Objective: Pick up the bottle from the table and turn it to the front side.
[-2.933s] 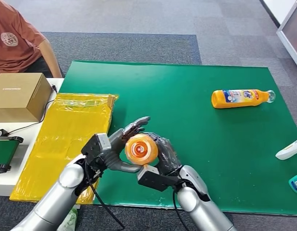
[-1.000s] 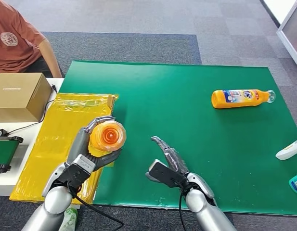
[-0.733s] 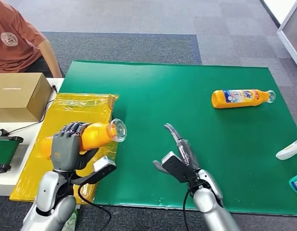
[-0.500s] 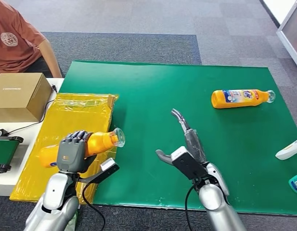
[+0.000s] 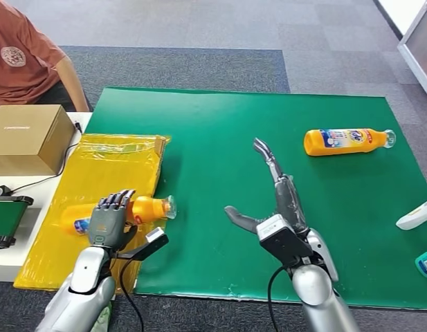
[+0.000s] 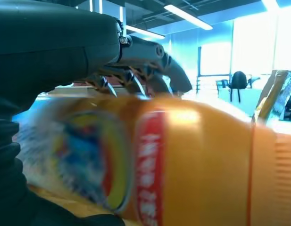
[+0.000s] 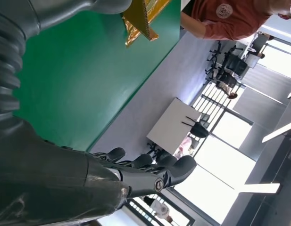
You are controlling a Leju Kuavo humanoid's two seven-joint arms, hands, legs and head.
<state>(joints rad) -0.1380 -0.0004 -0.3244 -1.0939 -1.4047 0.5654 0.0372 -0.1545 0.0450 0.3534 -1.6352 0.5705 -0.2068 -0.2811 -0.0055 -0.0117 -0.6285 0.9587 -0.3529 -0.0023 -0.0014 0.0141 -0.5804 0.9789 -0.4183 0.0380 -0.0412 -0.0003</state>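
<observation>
At the far left edge sits a person in a red shirt (image 5: 15,52), behind a brown box (image 5: 28,137) on the white worktop (image 5: 5,259). Next comes a yellow bag (image 5: 104,173), lying flat by the left edge of the green mat (image 5: 242,124).

The left hand (image 5: 111,220) is letting go of the orange bottle (image 5: 148,207) over the yellow bag. Its fingers are opening, stretched out over the middle of the bottle. The bottle lies on its side, low over the bag, and its clear cap points toward the green mat. I cannot tell if the bottle touches the bag. In the left wrist view a bright label shows on the bottle, just past the fingers.

Near the middle of the mat, the right hand (image 5: 273,204) is up in the air with its fingers spread apart. It holds nothing.

Close to the far right corner of the mat lies a second orange bottle (image 5: 347,140) on its side.

I think the step now is laying the turned bottle down on the bag. The next move should be to finish letting go and then send the right hand to the second bottle.
</observation>
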